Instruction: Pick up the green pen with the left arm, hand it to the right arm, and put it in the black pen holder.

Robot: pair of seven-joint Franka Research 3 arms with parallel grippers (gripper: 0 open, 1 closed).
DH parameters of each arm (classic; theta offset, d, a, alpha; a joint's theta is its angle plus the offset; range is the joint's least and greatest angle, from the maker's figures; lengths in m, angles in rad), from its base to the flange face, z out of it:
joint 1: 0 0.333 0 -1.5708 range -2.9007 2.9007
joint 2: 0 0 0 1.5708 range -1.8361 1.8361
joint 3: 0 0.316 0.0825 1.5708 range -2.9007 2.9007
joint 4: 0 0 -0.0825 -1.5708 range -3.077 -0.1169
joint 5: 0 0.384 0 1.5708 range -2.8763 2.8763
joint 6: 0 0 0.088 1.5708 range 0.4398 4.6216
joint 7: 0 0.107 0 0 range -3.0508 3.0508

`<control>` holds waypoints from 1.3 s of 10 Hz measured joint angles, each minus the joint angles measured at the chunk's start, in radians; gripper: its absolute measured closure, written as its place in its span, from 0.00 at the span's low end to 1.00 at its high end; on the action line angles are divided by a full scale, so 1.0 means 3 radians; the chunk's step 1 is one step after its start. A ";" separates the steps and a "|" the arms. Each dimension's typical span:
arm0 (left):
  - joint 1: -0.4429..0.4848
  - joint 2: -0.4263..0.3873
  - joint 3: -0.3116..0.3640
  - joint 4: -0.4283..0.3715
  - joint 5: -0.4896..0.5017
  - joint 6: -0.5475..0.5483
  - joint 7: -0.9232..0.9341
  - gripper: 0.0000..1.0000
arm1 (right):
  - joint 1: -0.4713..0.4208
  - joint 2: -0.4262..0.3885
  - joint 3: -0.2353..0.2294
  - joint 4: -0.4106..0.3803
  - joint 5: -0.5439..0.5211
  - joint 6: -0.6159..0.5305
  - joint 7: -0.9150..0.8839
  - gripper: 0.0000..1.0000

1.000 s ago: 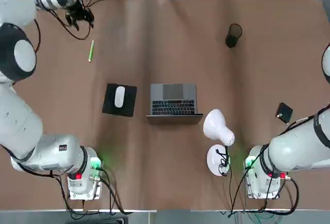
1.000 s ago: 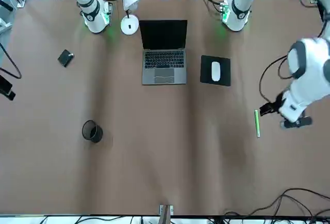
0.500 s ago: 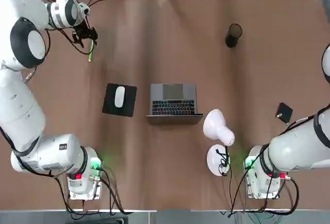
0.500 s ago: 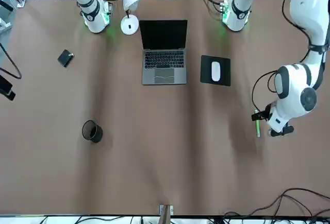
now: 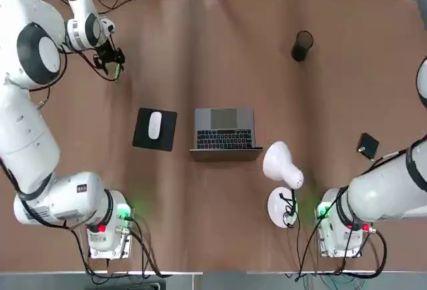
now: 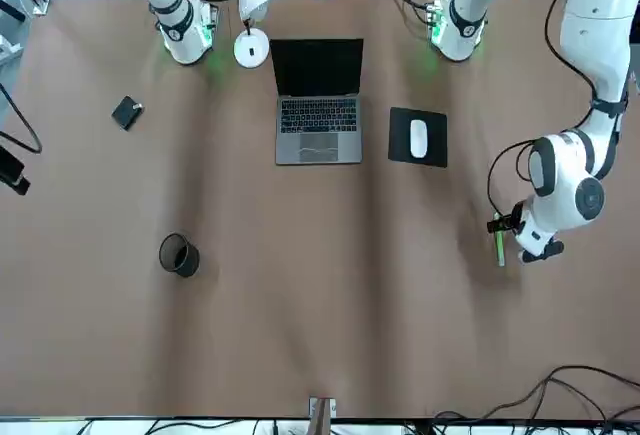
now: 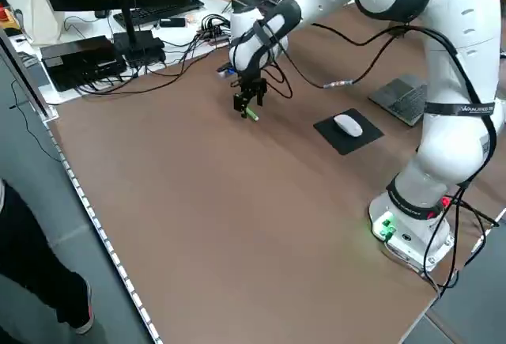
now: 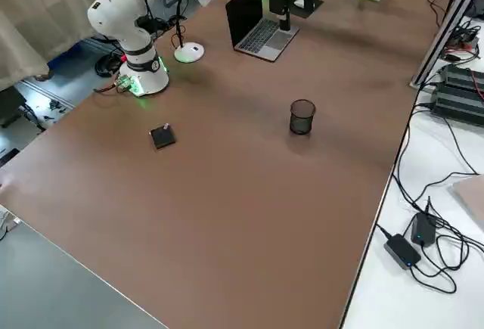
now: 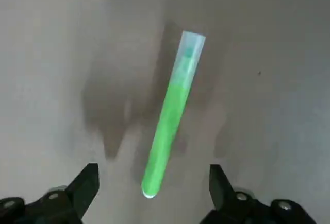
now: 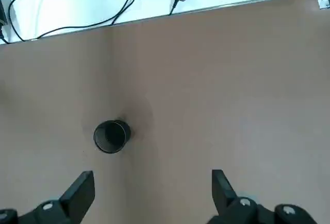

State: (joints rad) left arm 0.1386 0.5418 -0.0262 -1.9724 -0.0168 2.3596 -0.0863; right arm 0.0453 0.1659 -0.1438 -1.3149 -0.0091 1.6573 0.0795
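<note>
I see my left pincer [image 9: 149, 193] released, straddling the green pen [image 9: 170, 126] lying flat; mouse pad [image 5: 155, 129] at five o'clock, clear.

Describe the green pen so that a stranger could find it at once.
From the laptop, go past the mouse pad toward the table's far left corner. The pen lies flat under the open left gripper, the only lime-green stick there.
</note>
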 joint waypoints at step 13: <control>-0.0048 -0.0209 -0.0273 0.0227 0.0000 0.0078 0.0038 0.81 | -0.0004 0.0000 -0.0003 0.0000 -0.0002 0.0001 0.0000 0.00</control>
State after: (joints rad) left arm 0.1241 0.4792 -0.1081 -1.9044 -0.0168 2.3828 -0.0748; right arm 0.0440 0.1659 -0.1447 -1.3148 -0.0096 1.6576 0.0795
